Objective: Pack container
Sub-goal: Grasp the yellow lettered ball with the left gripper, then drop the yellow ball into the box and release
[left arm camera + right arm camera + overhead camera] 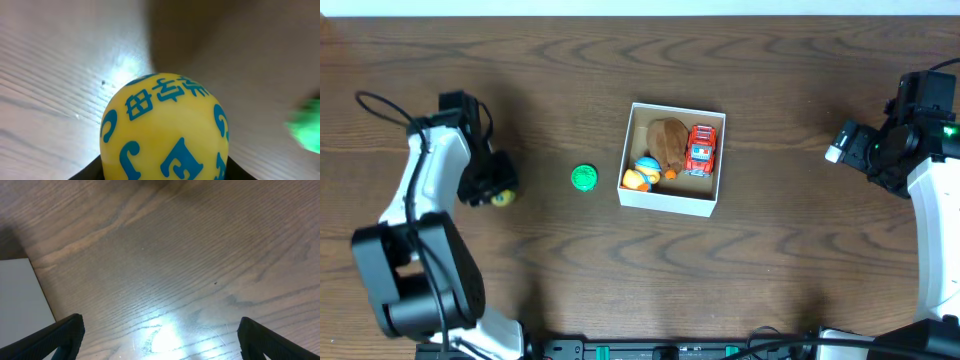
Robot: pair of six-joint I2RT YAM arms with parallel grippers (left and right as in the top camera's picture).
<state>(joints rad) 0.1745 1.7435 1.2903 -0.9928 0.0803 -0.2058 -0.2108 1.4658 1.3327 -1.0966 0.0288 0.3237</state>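
Observation:
The container (666,200) is a square white box with a tan inside, at the table's middle. It holds a brown plush (668,140), a red toy truck (701,149) and a blue and orange toy (642,172). My left gripper (496,186) is at the left, shut on a yellow ball with blue letters (503,198). The ball (165,120) fills the bottom middle of the left wrist view, with a dark finger against each side at the bottom edge (165,175). My right gripper (842,146) is open and empty (160,340) over bare table, right of the container.
A small green round toy (584,178) lies on the table between the ball and the container; it shows as a green blur in the left wrist view (306,130). The container's white corner shows at the left edge of the right wrist view (20,300).

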